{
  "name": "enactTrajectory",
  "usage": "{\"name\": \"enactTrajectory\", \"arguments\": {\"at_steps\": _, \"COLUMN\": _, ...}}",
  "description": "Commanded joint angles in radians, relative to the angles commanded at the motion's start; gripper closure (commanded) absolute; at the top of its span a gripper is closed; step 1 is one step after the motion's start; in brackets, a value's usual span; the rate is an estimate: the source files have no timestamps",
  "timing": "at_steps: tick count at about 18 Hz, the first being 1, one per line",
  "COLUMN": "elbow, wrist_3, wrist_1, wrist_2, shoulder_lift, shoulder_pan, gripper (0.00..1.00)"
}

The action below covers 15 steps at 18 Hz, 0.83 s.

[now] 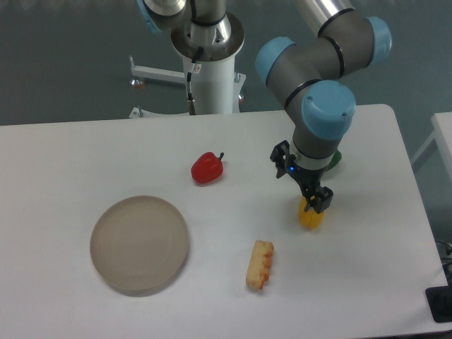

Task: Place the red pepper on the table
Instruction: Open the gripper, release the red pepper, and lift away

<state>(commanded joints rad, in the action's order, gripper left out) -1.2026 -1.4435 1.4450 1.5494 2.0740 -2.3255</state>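
The red pepper (207, 167) lies by itself on the white table (70, 162), a little left of the middle, its dark stem pointing right. My gripper (301, 176) hangs well to the right of it, above the table. It stands open, and one fingertip (321, 199) overlaps the top of a yellow pepper (311, 216). Nothing is held between the fingers.
A round beige-grey plate (139, 244) sits at the front left. A corn-like piece (260, 264) lies near the front middle. A green pepper (335, 159) is mostly hidden behind my wrist. The table's right edge runs well to the right of the arm.
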Motion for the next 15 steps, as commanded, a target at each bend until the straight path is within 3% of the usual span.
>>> {"name": "enactTrajectory", "arguments": {"at_steps": 15, "elbow": -0.040, "wrist_3": -0.046, "wrist_1": -0.012, "wrist_2": 0.001, "shoulder_lift": -0.023, "shoulder_pan": -0.021, "gripper": 0.00}}
